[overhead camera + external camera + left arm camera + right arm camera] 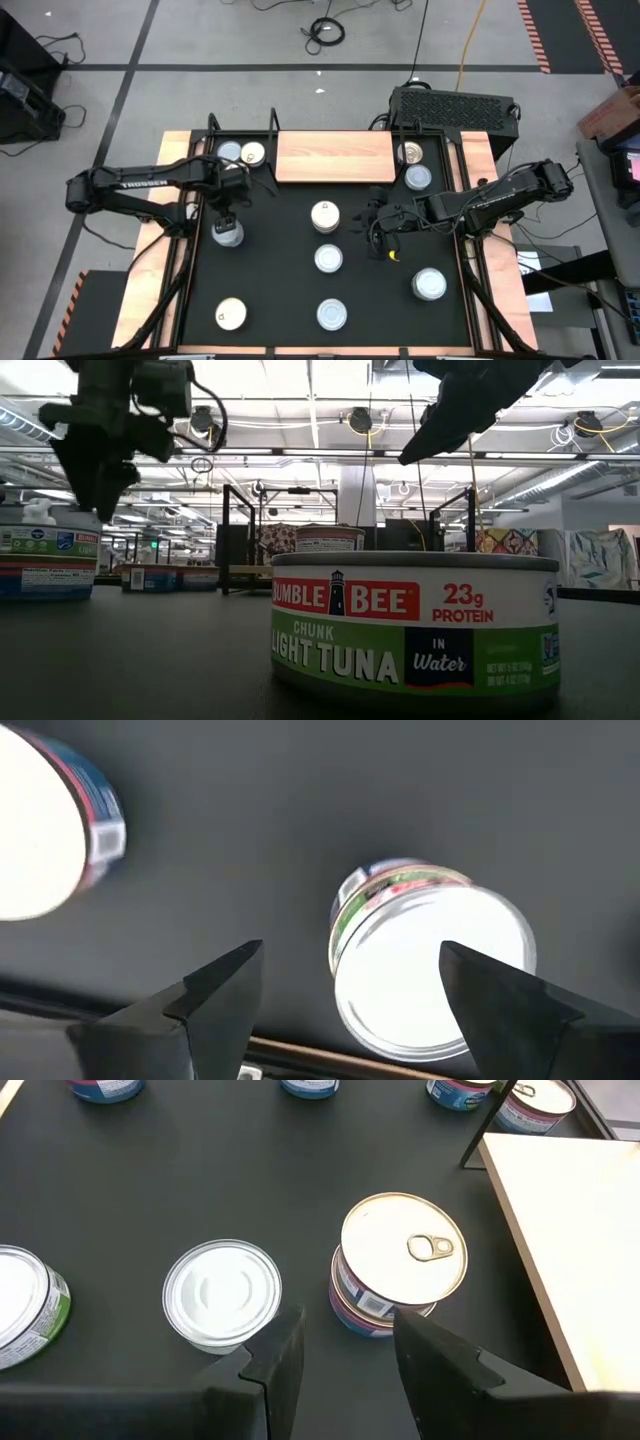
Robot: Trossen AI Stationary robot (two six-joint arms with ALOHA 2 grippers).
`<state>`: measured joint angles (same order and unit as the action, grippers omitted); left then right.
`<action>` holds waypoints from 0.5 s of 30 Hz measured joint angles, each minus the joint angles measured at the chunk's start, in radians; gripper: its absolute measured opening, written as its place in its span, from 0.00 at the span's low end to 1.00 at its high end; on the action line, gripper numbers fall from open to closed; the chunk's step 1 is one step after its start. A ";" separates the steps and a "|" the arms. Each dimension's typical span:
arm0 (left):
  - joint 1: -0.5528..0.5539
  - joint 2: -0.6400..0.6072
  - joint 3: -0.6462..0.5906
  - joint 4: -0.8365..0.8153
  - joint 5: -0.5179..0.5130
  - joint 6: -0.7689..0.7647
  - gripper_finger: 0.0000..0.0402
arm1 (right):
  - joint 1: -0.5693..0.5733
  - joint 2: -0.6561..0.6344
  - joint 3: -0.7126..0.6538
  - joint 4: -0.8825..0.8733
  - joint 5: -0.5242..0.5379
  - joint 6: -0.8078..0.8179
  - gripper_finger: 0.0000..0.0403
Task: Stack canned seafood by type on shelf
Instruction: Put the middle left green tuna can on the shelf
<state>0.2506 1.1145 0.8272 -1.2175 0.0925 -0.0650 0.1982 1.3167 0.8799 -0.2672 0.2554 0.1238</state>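
From my low camera both grippers are cut off at the top, and one big tuna tin (415, 622) fills the foreground, so most of the table behind it is hidden from me there. In the left wrist view the tin tops are blown out white and I can't read any label properly. My left gripper (226, 214) hangs over the left side of the black tabletop (270, 270) with its fingers (205, 995) spread wide and nothing between them; a green-banded tin (425, 960) lies just past the tips, partly behind the one finger, not touching as far as I can tell. My right gripper (372, 218) sits near the middle of the table, fingers (275, 1365) open to a narrower gap, also holding nothing. A two-high stack of tins (397, 1260) with a pull-tab top stands just ahead of that gap, and a silver tin (220, 1293) stands beside it. The shelf (336, 156) lies at the far edge of the table, its board bare, with two tins (241, 153) just off its left end and two more (413, 165) off its right end. Other tins are scattered across the near half.
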 joint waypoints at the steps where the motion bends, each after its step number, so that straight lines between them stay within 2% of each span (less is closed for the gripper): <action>1: 0.006 0.000 -0.014 0.002 0.009 0.002 0.75 | 0.000 0.000 0.000 0.000 0.000 0.000 0.37; 5: 0.022 0.000 -0.057 0.010 0.035 0.001 0.75 | 0.000 0.000 0.000 0.000 0.000 0.000 0.37; 15: 0.065 0.000 -0.073 0.022 0.035 0.011 0.75 | 0.000 0.000 0.000 0.000 0.000 0.018 0.37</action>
<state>0.3160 1.1149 0.7545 -1.1952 0.1280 -0.0536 0.1982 1.3167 0.8795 -0.2676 0.2554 0.1417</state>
